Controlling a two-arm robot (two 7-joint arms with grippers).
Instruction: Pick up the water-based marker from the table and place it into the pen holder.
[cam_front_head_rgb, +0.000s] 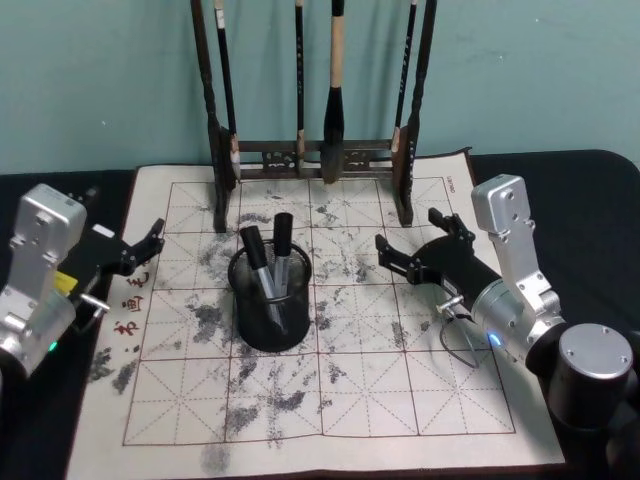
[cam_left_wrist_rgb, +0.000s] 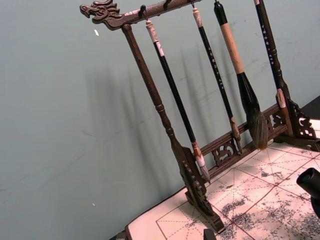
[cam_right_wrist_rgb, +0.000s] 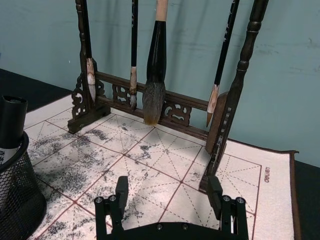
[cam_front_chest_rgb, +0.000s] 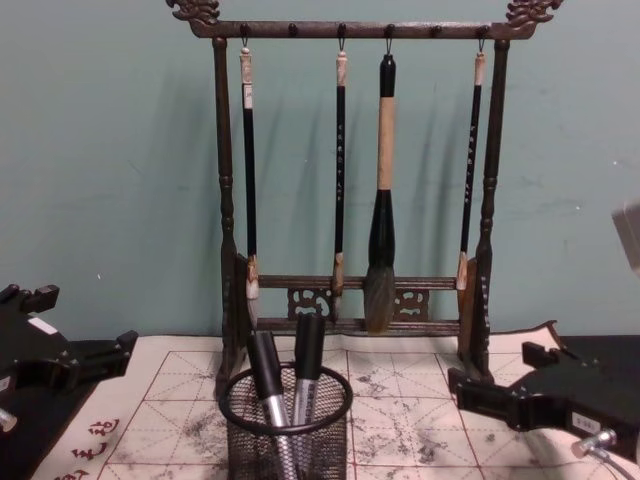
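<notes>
The black wire-mesh pen holder (cam_front_head_rgb: 270, 318) stands in the middle of the mat, and it also appears in the chest view (cam_front_chest_rgb: 286, 432) and the right wrist view (cam_right_wrist_rgb: 15, 200). Two black-capped markers (cam_front_head_rgb: 262, 258) lean inside it, caps up (cam_front_chest_rgb: 300, 370). My left gripper (cam_front_head_rgb: 130, 236) hovers open at the mat's left edge, level with the holder (cam_front_chest_rgb: 85, 322). On the holder's right, my right gripper (cam_front_head_rgb: 408, 233) stands open over the mat with nothing between its fingers (cam_right_wrist_rgb: 167, 186). The black table (cam_front_head_rgb: 600, 200) surrounds the mat.
A tall dark wooden brush rack (cam_front_head_rgb: 310, 150) with several hanging brushes stands at the mat's far edge, close ahead of the right gripper (cam_right_wrist_rgb: 220, 125). The ink-stained gridded mat (cam_front_head_rgb: 330, 400) lies bare in front of the holder.
</notes>
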